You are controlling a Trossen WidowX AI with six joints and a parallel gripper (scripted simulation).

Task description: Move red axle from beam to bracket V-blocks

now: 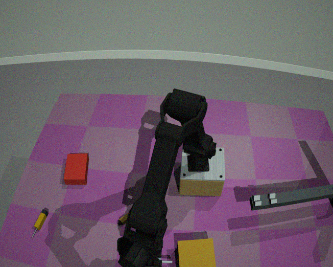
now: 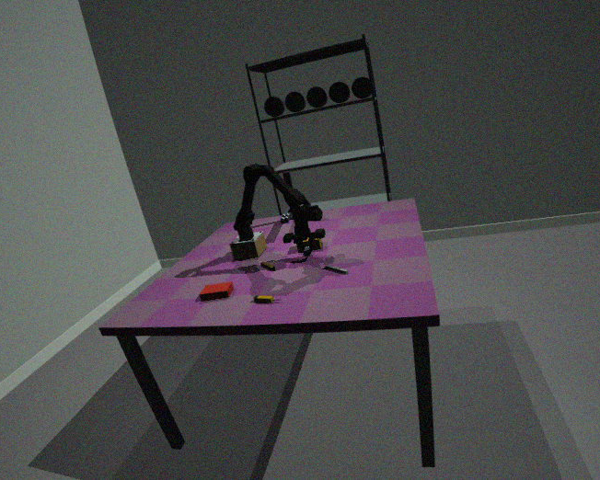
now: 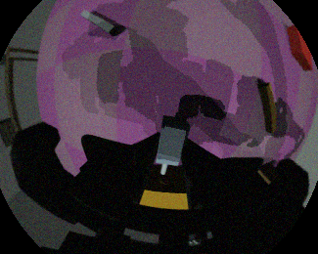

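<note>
My gripper (image 2: 306, 251) (image 3: 170, 138) points down low over the table, left of a yellow block (image 1: 196, 252) (image 3: 163, 199). It is shut on a grey piece (image 3: 171, 143) with a pale pin. The pin (image 1: 166, 261) (image 3: 163, 168) sticks out towards the yellow block; its shadow lies close by. The dark bracket (image 1: 301, 195) at the right carries small pale V-blocks (image 1: 264, 199), with nothing seen lying in them. I cannot make out the red axle, nor tell whether the yellow block is the beam. The fingertips are hidden by the arm in the top view.
A red block (image 1: 76, 169) (image 2: 216, 291) (image 3: 299, 48) and a yellow screwdriver (image 1: 40, 220) (image 2: 263, 299) lie at the left. A yellow-and-black piece (image 2: 268, 266) (image 3: 268, 106) and a pale-ended dark rod (image 2: 336, 269) (image 3: 101, 22) lie nearer. The arm stands on a box-like base (image 1: 201, 187).
</note>
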